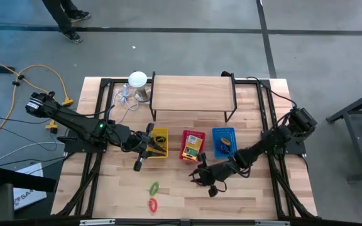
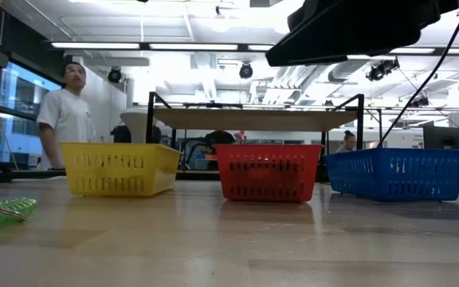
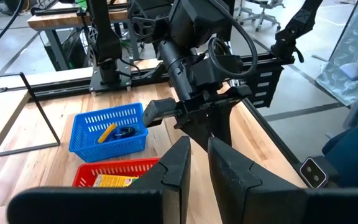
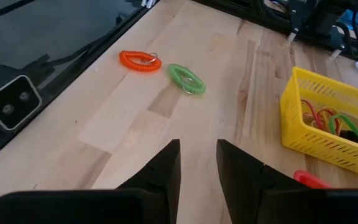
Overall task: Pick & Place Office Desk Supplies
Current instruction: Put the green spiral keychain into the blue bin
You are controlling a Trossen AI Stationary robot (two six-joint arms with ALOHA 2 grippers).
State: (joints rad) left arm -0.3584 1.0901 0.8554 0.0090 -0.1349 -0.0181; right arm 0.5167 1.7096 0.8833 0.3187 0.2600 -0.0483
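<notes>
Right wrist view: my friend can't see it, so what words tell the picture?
An orange coil ring and a green one lie apart on the wooden table. A yellow basket holds rubber bands. The right gripper has nothing between its fingers.

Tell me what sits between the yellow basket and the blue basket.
The red basket sits between the yellow basket and the blue basket, apart from both. The high and low views show it, with a yellow-and-green card box inside it.

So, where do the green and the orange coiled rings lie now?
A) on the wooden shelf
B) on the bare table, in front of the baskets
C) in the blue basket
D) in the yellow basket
B: the green ring and the orange ring lie side by side on the table, outside all baskets.
</notes>
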